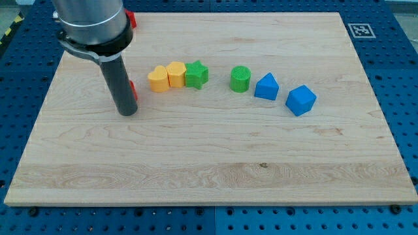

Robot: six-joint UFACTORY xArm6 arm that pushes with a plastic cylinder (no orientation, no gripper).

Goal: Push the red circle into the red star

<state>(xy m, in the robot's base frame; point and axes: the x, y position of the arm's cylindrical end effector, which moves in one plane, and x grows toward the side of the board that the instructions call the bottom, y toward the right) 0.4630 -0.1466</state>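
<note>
Jaws do not exist on this arm; it ends in a plain dark rod, so nothing is clenched or grasped, and my tip [127,112] simply rests on the desk [215,163] toward the view's left. Almost all of the red circle [133,87] is hidden behind the rod: only a thin red sliver peeks out along the rod's right edge, a little above the tip, so the tip stands just at the circle's lower side, though actual contact cannot be made out. Up at the view's top left, the red star [130,18] is mostly covered by the wide grey body of the arm, with just a small red piece showing at its right; it lies well apart from the circle.

Right of the rod runs a tight row of three touching blocks: an orange block [157,79] with a rounded top, a yellow block [176,74] whose shape is hard to tell, and a green star [196,74]. Further right, apart from that row, stands a green cylinder [240,79], then a blue triangular block [266,87] near it, and a blue cube-like block [300,100] toward the view's right.
</note>
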